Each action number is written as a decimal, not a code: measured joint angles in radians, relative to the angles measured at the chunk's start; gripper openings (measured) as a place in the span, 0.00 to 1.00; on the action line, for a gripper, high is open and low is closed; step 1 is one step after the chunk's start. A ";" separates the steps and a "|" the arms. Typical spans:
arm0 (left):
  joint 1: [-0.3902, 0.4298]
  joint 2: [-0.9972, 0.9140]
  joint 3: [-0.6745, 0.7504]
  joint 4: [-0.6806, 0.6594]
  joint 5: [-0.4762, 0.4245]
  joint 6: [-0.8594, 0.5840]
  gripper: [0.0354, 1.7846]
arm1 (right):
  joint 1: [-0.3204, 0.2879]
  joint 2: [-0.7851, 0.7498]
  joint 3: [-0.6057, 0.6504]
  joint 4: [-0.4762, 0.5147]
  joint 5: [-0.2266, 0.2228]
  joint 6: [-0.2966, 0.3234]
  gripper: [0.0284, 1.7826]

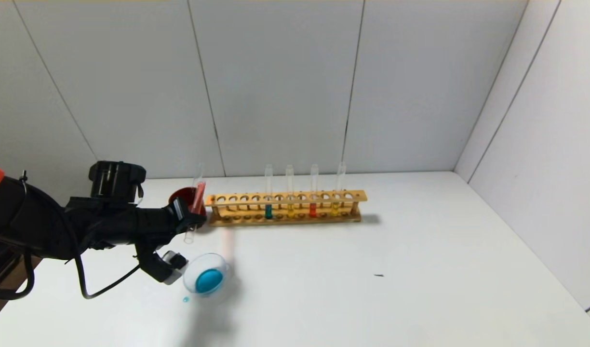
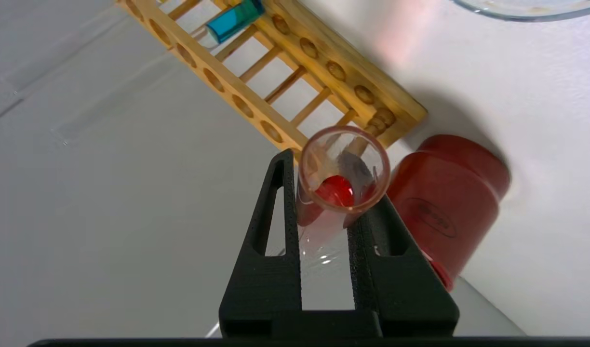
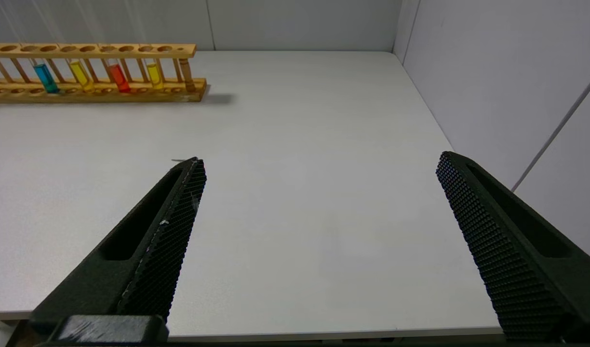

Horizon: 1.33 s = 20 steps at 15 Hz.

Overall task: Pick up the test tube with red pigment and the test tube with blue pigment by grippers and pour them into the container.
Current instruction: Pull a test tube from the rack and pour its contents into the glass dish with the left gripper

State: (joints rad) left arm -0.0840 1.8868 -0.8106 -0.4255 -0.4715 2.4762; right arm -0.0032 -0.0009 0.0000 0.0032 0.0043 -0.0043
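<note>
My left gripper (image 1: 193,218) is shut on the test tube with red pigment (image 1: 197,195) and holds it tipped well over off the rack's left end, behind the container. In the left wrist view the tube (image 2: 343,168) sits between the fingers (image 2: 280,212), its open mouth facing the camera and red liquid inside. The container (image 1: 207,274), a clear glass dish, holds blue liquid. The test tube with blue pigment (image 1: 268,209) stands in the wooden rack (image 1: 285,197). My right gripper (image 3: 319,161) is open and empty over the table's front right, out of the head view.
A dark red cup (image 1: 181,195) stands just behind the held tube, also in the left wrist view (image 2: 444,202). The rack also holds two yellow tubes (image 1: 290,209) and another red tube (image 1: 313,209). A blue drop (image 1: 185,299) lies by the dish.
</note>
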 joint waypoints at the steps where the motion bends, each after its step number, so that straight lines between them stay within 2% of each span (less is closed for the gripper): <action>1: -0.002 0.002 -0.002 0.000 0.001 0.009 0.17 | 0.000 0.000 0.000 0.000 0.000 0.000 0.98; 7: -0.016 0.032 -0.034 -0.011 0.008 0.044 0.17 | 0.000 0.000 0.000 0.000 0.000 0.000 0.98; 12: -0.048 0.050 -0.036 -0.121 0.027 0.047 0.17 | 0.000 0.000 0.000 0.000 0.000 0.000 0.98; 20: -0.051 0.059 -0.037 -0.148 0.028 0.094 0.17 | 0.000 0.000 0.000 0.000 0.000 0.000 0.98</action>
State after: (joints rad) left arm -0.1347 1.9453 -0.8474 -0.5734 -0.4438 2.5698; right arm -0.0036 -0.0009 0.0000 0.0032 0.0038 -0.0043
